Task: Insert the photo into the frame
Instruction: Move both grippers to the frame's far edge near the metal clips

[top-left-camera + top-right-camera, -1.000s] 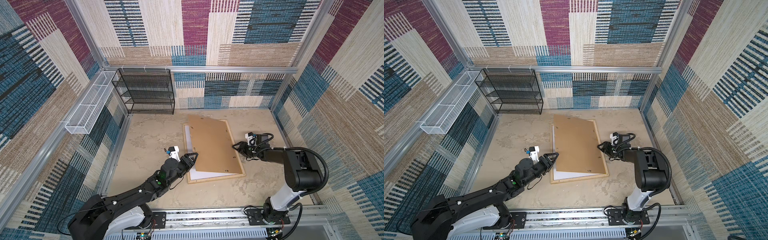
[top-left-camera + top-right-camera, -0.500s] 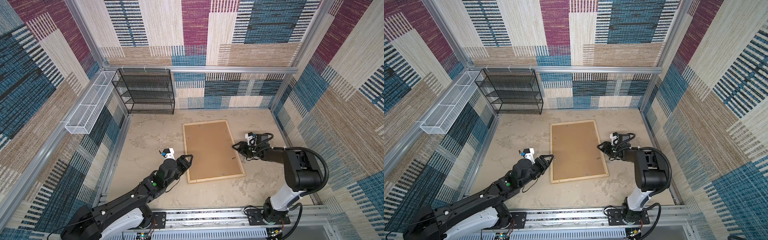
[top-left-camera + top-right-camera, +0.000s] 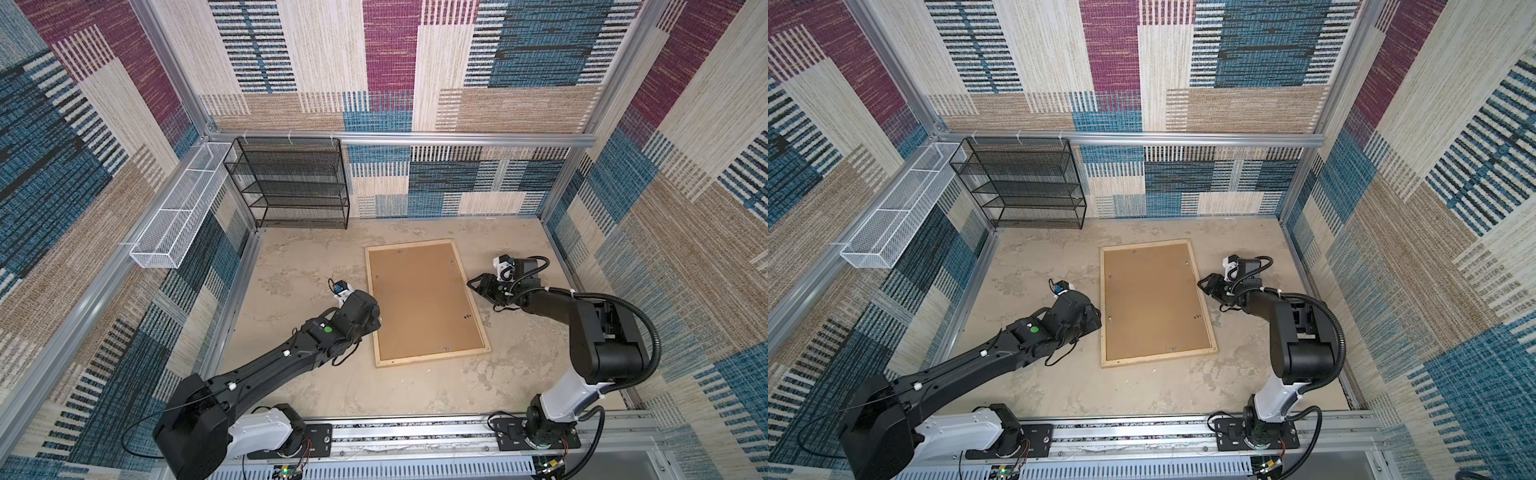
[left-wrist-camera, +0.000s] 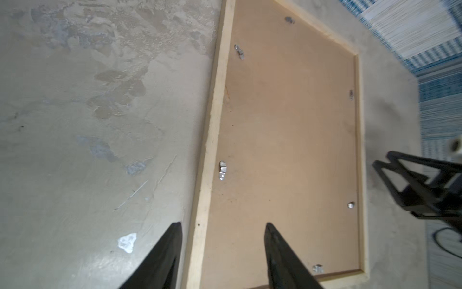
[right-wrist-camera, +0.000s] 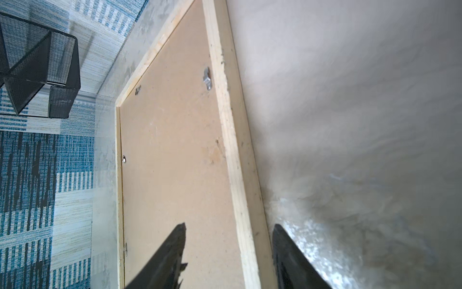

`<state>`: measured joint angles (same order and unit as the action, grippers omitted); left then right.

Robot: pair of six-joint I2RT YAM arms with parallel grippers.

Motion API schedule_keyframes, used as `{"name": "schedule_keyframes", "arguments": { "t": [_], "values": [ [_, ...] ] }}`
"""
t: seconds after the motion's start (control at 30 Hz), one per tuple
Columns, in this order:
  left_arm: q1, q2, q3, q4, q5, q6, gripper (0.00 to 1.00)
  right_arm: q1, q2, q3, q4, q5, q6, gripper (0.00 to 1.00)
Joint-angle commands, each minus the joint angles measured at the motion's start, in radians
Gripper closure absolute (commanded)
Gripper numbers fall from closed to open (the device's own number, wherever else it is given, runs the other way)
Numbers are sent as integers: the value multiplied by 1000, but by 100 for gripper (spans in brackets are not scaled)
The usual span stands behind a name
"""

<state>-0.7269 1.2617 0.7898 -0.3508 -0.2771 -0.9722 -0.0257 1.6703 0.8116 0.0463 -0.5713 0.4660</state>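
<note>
The frame (image 3: 432, 360) (image 3: 1158, 360) lies face down in the middle of the table, a pale wood rectangle in both top views. A brown backing board (image 3: 424, 299) (image 3: 1152, 299) sits flat inside it. The photo is hidden. My left gripper (image 3: 376, 320) (image 3: 1097, 322) is open at the frame's left bar (image 4: 215, 130). In the left wrist view the gripper (image 4: 223, 224) has one finger over the table and one over the board. My right gripper (image 3: 471, 284) (image 3: 1202, 284) (image 5: 229, 225) is open astride the right bar (image 5: 232, 150) in the same way.
A black mesh shelf rack (image 3: 291, 183) stands at the back left. A white wire basket (image 3: 178, 208) hangs on the left wall. Small metal clips (image 4: 222, 170) sit along the board's edges. Patterned walls close in three sides, and a rail (image 3: 415, 436) runs along the front.
The backing board, tilted up a second ago with a white sheet showing beneath, now lies flat in the frame. My left gripper moved down and turned to the left bar. The right arm moved slightly up and back.
</note>
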Motion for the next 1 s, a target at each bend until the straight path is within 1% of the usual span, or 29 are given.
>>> {"name": "schedule_keyframes", "arguments": {
  "t": [0.0,0.17,0.23,0.37,0.43,0.53,0.73,0.87,0.97],
  "values": [
    [33,67,17,-28,79,102,48,2,-22,15,7,18,-16,42],
    [127,141,-11,79,210,143,50,13,-39,21,28,19,-23,43],
    [157,179,3,84,250,158,51,20,-38,24,44,9,-20,43],
    [178,252,22,118,338,191,54,49,-14,51,65,-35,-29,43],
    [181,285,29,137,361,199,55,74,6,70,67,-48,-36,45],
    [187,314,37,154,370,204,56,116,47,103,73,-55,-37,45],
    [195,350,78,135,334,230,57,185,141,179,86,-78,-23,49],
    [203,388,112,134,331,257,64,219,185,216,94,-82,-10,49],
    [219,415,136,146,318,282,65,234,204,233,99,-83,-2,49]
  ]
}}
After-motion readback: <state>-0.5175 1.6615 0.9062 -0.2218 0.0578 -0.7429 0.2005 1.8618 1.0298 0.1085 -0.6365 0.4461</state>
